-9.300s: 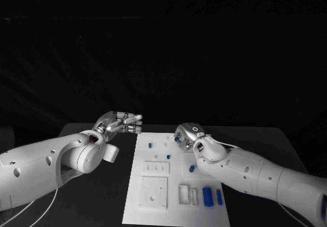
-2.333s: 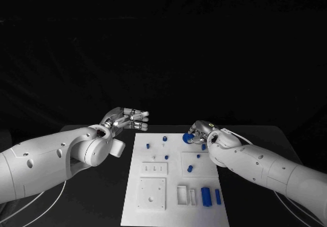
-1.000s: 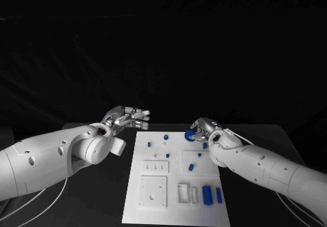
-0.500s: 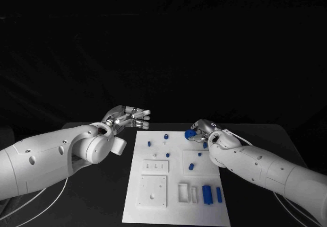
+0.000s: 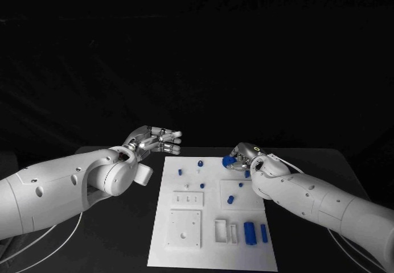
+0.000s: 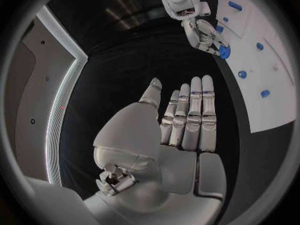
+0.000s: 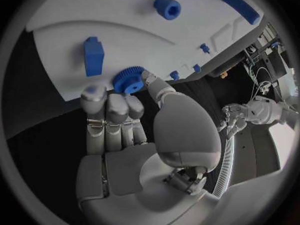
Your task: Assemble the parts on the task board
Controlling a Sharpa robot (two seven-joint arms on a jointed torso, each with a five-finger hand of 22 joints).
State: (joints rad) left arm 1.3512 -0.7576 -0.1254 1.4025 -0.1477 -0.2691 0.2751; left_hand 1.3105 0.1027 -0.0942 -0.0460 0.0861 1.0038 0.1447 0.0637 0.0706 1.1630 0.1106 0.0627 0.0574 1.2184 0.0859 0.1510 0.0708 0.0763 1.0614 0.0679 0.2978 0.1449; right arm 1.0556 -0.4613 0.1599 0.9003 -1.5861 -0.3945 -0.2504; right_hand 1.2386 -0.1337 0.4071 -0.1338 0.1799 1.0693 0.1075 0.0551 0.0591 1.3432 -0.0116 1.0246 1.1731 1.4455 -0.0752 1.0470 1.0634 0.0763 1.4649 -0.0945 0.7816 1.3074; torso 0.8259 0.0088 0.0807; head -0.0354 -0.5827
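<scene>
The white task board (image 5: 185,250) lies in the middle of the black table. My right hand (image 5: 243,156) hovers over the board's far right corner and pinches a blue gear (image 5: 229,161) between thumb and fingers. The right wrist view shows that gear (image 7: 130,81) at the fingertips (image 7: 94,92), just above the board (image 7: 125,25) and next to a blue block (image 7: 94,55). My left hand (image 5: 156,140) is raised off the board's far left corner, fingers spread and holding nothing. In the left wrist view its straight fingers (image 6: 190,110) face the right hand (image 6: 201,32).
Small blue parts stand at the board's far end (image 5: 201,165), (image 5: 182,174). A short peg (image 5: 230,199) sits mid-board. Two long blue bars (image 5: 249,233), (image 5: 263,233) lie to the right of the empty slots. White recessed blocks (image 5: 185,228) occupy the near left. Black table (image 5: 115,239) surrounds the board.
My right hand has set down a small blue part at the board's far end and taken hold of the blue gear at its far right corner, hardly moving in the last second. The left hand has stayed raised.
</scene>
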